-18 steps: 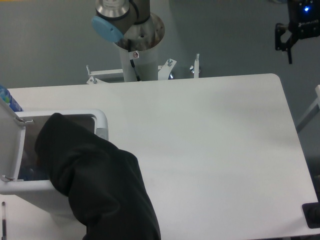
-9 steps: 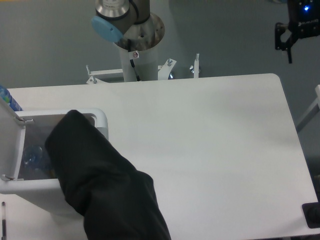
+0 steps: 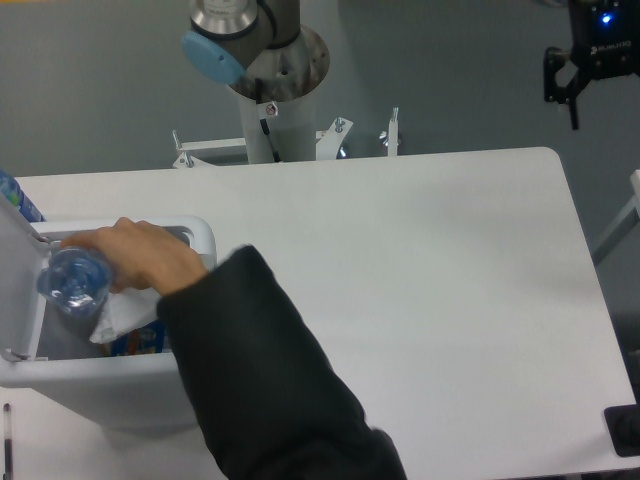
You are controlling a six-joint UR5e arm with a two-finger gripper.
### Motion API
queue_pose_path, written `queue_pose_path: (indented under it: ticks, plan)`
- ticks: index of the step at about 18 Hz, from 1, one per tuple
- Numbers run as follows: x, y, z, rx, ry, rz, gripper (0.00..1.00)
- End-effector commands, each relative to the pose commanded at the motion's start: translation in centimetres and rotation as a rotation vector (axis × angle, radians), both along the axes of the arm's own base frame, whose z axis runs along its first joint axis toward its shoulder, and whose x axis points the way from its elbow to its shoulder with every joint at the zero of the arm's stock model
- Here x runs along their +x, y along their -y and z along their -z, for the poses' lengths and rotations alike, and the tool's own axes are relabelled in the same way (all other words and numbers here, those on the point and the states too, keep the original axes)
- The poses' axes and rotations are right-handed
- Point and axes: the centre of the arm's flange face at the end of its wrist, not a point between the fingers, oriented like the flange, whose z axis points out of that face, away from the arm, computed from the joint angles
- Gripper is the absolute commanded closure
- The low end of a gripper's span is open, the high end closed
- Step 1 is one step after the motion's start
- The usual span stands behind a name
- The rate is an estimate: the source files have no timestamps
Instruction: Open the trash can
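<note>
open trash can faces up

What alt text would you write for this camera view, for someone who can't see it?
A person's hand in a black sleeve holds a clear plastic bottle over an open white trash can at the left edge of a white table. The robot's base stands behind the table.

A big white table with round corners holds the things. On it, at its left edge, stands the trash can, white and boxy, with its lid up. To the right of the trash can the table top is plain white.
</note>
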Motion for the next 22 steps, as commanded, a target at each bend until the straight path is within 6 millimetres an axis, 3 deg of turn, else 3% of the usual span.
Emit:
queue_pose_path:
  ticks: [10, 18, 22]
  plan:
    - [0.9, 0.0, 0.7, -0.001, 0.018, 0.006, 0.00]
    - [1.1, 0.0, 0.2, 0.003, 0.010, 0.006, 0.00]
    - [1.2, -0.3, 0.9, 0.006, 0.024, 0.016, 0.00]
